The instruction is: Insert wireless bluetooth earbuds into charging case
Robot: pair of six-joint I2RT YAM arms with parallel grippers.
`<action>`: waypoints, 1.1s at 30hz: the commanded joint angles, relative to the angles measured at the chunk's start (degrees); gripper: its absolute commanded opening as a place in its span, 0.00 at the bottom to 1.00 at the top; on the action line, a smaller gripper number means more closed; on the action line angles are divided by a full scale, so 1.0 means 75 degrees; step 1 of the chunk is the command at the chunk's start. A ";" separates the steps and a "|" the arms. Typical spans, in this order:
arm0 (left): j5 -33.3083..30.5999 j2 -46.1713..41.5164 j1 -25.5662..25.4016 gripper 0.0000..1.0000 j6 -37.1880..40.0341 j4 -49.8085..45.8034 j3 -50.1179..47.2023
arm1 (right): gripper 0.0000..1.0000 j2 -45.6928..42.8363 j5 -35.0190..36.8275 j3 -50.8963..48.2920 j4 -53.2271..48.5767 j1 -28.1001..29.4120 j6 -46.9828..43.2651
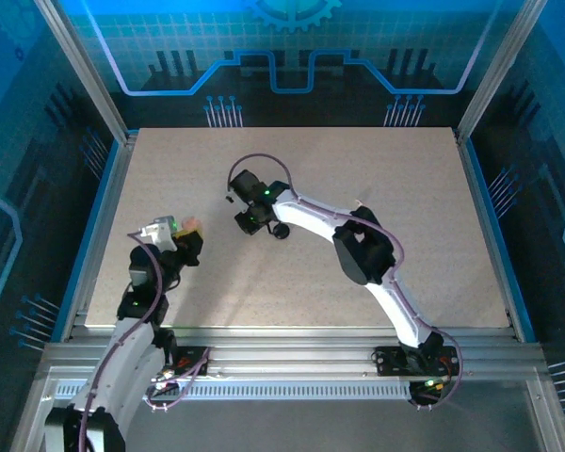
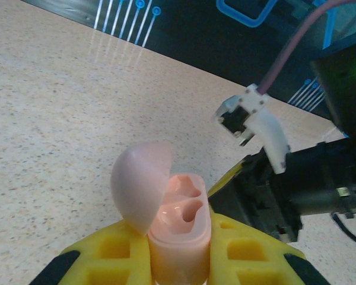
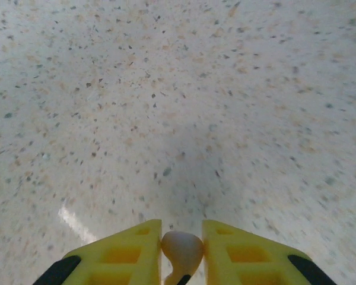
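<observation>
The left pincer is clamped on the pink case. The case stands upright between the yellow pads with its lid swung open, over the near left part of the counter. The right pincer, nearer the counter's middle and apart from the case, pinches a pale earbud between its tips.

You have no legible words, numbers or brand marks in these views. The nearest thing to a sign is the light-blue gear outline on the blue printed back wall beyond the far edge of the speckled beige worktop. Circuit-style lines run left and right beneath it.
</observation>
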 commanded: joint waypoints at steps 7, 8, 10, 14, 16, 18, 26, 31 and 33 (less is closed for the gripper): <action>0.0904 0.1332 -0.0899 0.08 0.0408 0.2233 -0.0140 | 0.23 -0.2290 0.0298 -0.2244 0.1495 -0.0224 0.0130; 0.0921 0.1554 -0.1025 0.08 0.0493 0.2358 -0.0078 | 0.23 -0.2539 0.0306 -0.2458 0.1601 -0.0253 0.0098; 0.1011 0.2114 -0.1237 0.08 0.0618 0.2704 0.0089 | 0.23 -0.3116 0.0294 -0.2984 0.1888 -0.0320 0.0086; 0.1202 0.3227 -0.1595 0.08 0.0691 0.3905 0.0194 | 0.23 -0.4180 0.0108 -0.3906 0.2397 -0.0486 0.0096; 0.1565 0.3862 -0.1783 0.08 0.0785 0.4795 0.0217 | 0.23 -0.4703 0.0002 -0.4379 0.2662 -0.0553 0.0091; 0.1985 0.4484 -0.1949 0.08 0.0881 0.5743 0.0224 | 0.22 -0.5219 -0.0067 -0.4774 0.2929 -0.0570 0.0030; 0.2797 0.6768 -0.2211 0.08 0.0347 0.8280 0.0728 | 0.23 -0.6490 -0.0454 -0.5921 0.3597 -0.0589 -0.0154; 0.2981 0.7549 -0.2482 0.07 0.0328 0.8549 0.1029 | 0.23 -0.6859 -0.0601 -0.6183 0.3365 -0.0803 -0.0168; 0.2969 0.7638 -0.2596 0.07 0.0337 0.8552 0.1052 | 0.23 -0.6945 -0.0635 -0.6257 0.3097 -0.0957 -0.0132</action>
